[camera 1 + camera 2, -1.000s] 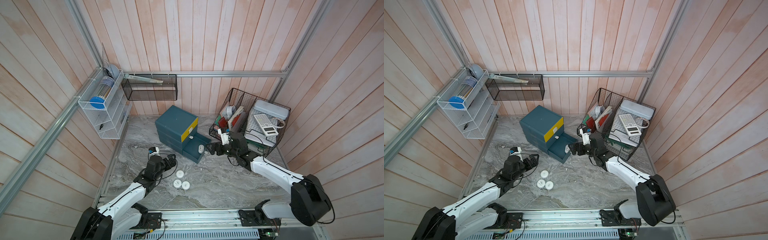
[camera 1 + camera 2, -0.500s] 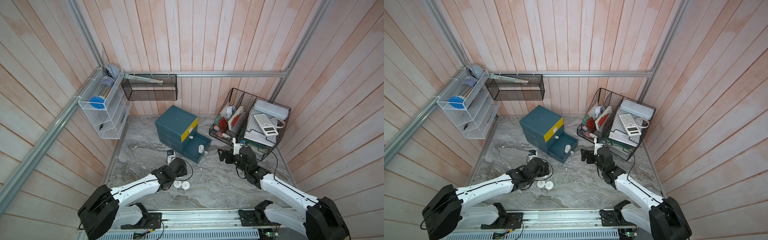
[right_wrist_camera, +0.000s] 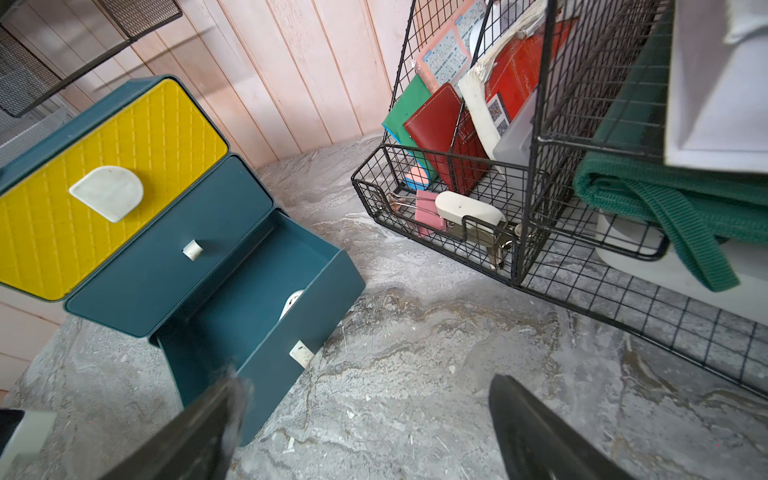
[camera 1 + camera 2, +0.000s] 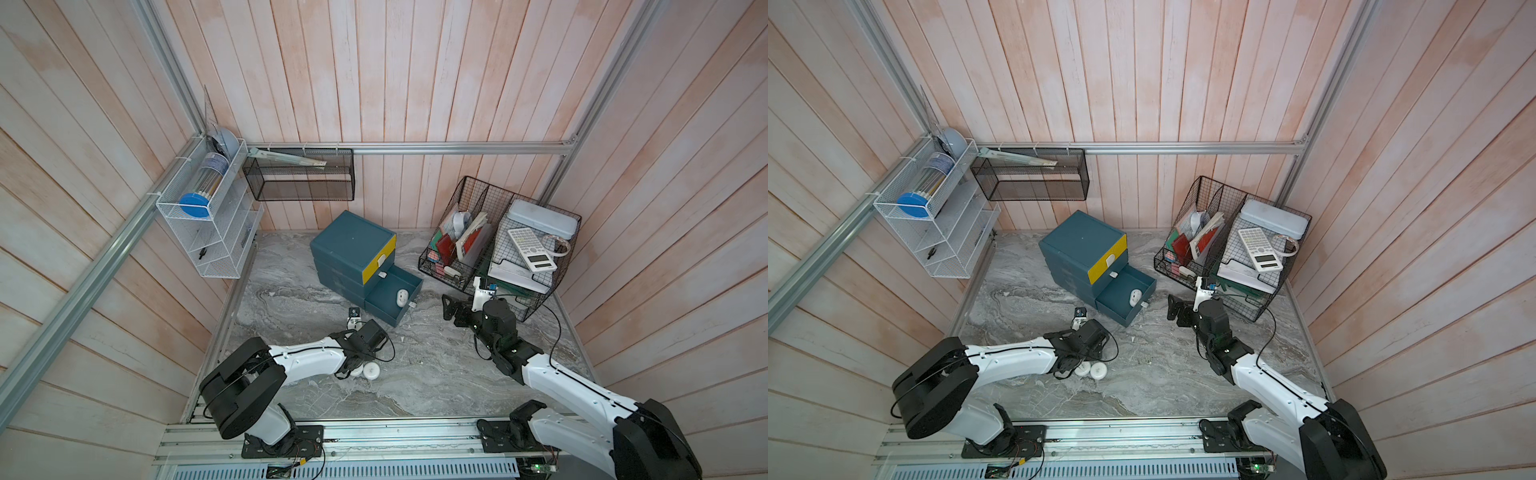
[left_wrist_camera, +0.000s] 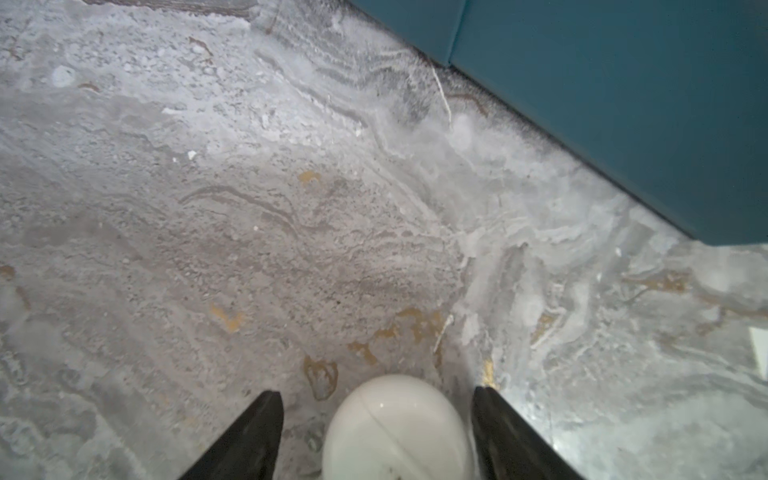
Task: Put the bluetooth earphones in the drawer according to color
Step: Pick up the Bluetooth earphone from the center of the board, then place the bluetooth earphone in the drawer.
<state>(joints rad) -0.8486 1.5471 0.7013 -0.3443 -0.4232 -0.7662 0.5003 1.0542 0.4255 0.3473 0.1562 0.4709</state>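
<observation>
White earphone case (image 5: 397, 428) lies on the marble table (image 5: 249, 208) between the black fingers of the left gripper (image 5: 376, 392), jaws apart around it, a gap on one side. A second white case (image 4: 371, 370) sits just beside it at five o'clock. At one o'clock the teal cabinet (image 4: 353, 249) has its bottom drawer (image 4: 384, 309) pulled out, a third white case (image 4: 401, 297) inside. The right gripper (image 3: 361, 436), three o'clock of the drawer, gapes wide, empty

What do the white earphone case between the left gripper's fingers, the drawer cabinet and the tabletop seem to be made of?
White earphone case: likely glossy hard plastic; bright highlights, thin lid seam.
Drawer cabinet: probably matte moulded plastic; its yellow front bears a pressed quilt pattern.
Tabletop: grey veined marble look; real stone or printed laminate, cannot tell.
</observation>
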